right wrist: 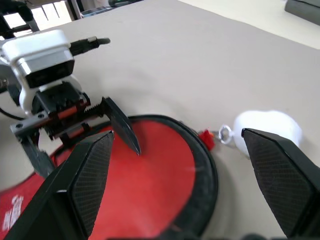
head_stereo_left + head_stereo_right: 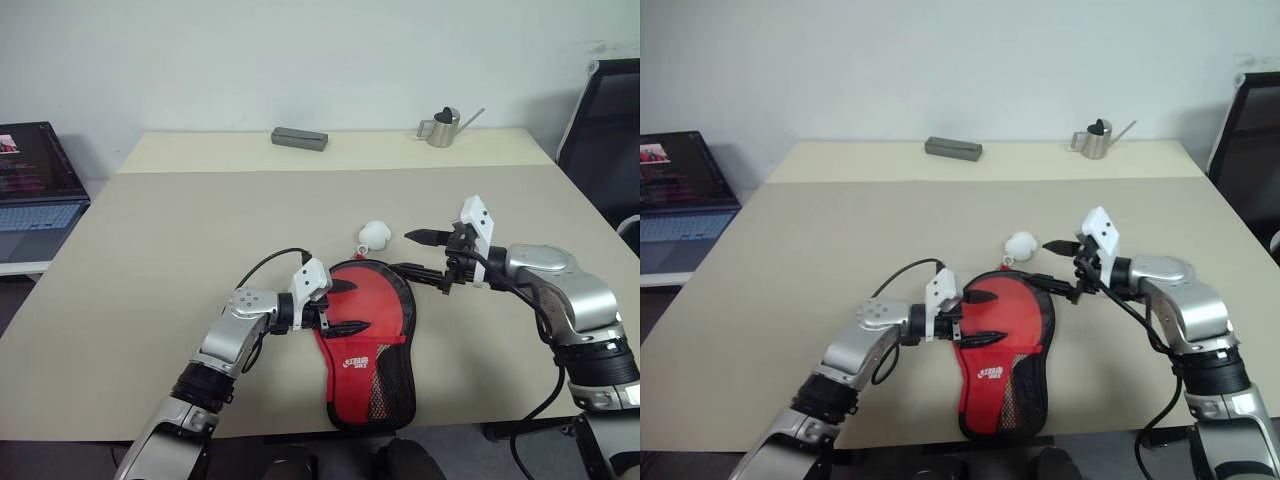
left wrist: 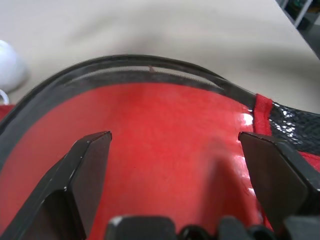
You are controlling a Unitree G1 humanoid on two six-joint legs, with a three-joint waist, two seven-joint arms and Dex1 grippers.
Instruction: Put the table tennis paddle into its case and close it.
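The case point(image 2: 365, 345) lies flat near the table's front edge, red side up, with its black mesh pocket toward me. Its white pom-pom point(image 2: 373, 235) rests on the table just beyond the round end. My left gripper point(image 2: 350, 306) reaches in from the left and hovers open over the case's round red part point(image 3: 165, 105). My right gripper point(image 2: 405, 252) stands open at the case's upper right rim, beside the pom-pom point(image 1: 267, 127). The right wrist view also shows the left gripper point(image 1: 122, 95) above the red face. The table tennis paddle is hidden.
A grey box point(image 2: 299, 138) and a small metal watering can point(image 2: 440, 128) stand at the table's far edge. An open laptop point(image 2: 35, 185) sits off the table to the left. A black chair point(image 2: 610, 130) stands at the right.
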